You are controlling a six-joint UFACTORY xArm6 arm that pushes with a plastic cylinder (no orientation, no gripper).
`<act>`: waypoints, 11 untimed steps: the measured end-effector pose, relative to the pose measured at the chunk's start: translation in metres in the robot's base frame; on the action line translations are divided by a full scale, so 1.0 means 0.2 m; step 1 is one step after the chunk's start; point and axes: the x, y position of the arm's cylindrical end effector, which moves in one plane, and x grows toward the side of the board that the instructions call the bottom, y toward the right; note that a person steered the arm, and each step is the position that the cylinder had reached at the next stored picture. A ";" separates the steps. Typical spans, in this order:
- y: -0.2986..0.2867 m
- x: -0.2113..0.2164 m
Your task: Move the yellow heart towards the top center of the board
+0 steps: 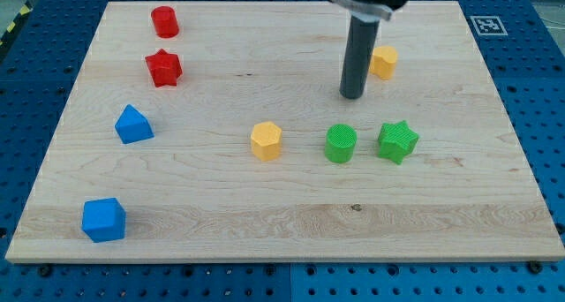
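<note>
Blue perforated metal plate (35, 81), dotted with a regular grid of holes, surrounds the work area on all sides. On it lies a pale wooden board (282, 222) with visible grain. A black-and-white square marker (486, 25) sits just off the board's top right corner; I can read no writing or brand anywhere.

I have no pincer on this rig: the arm ends in a dark rod that holds nothing. My tip (352, 96) rests on the board in the upper centre-right area. The yellow heart (383, 62), partly hidden behind the rod, lies just beside it on the view's right and slightly higher; I cannot tell whether they touch.

Below the tip stand the green cylinder (341, 144) and, to its right, the green star (398, 141). A yellow hexagon (266, 141) sits left of the cylinder. On the view's left are a red cylinder (165, 22), a red star (163, 68), a blue triangular block (133, 124) and a blue cube (104, 220).
</note>
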 end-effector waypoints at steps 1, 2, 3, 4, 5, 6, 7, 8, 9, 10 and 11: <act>0.07 0.06; 0.15 0.03; 0.29 0.02; 0.45 0.02; 0.50 -0.06; 0.39 -0.23; 0.26 -0.26; 0.20 -0.31; 0.16 -0.46; 0.14 -0.60; 0.14 -0.69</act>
